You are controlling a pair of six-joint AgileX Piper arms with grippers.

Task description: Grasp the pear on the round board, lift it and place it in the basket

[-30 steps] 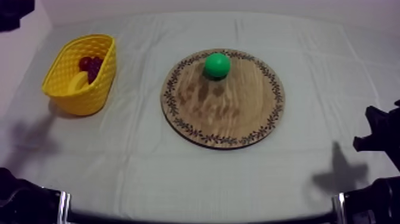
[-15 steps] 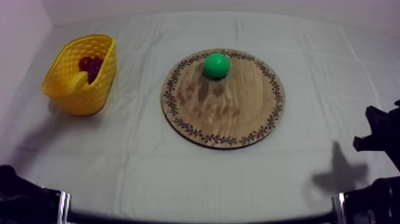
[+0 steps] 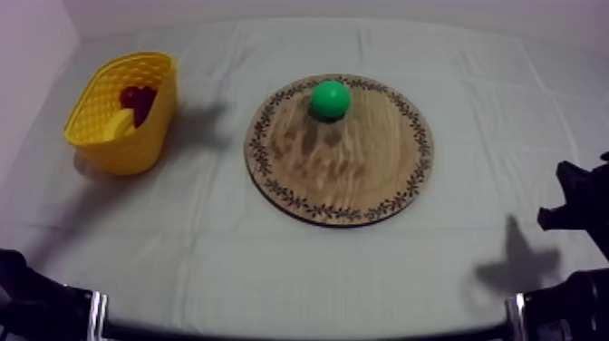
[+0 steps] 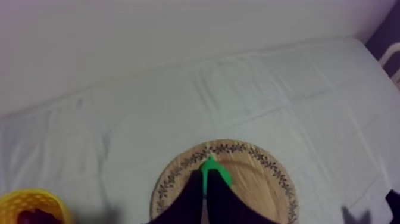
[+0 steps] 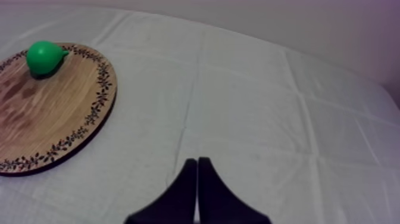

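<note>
Here, both end effectors are closed on nothing. The right end effector (image 5: 197, 162) hangs over the bare surface (image 3: 272, 263) just right of the board (image 3: 344, 190). The left end effector (image 4: 206, 186) points toward the board, with the pear (image 3: 330, 99) showing just past its tips. The pear lies on the board by its far rim. The basket (image 3: 95, 127) stands well left of the board, holding a banana (image 3: 118, 125) and a small red fruit (image 3: 132, 94).

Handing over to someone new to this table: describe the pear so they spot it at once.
Find the round wooden board with the patterned rim in the middle of the table. The pear lies on it near its far edge. It is bright green and the only fruit outside the yellow basket.
</note>
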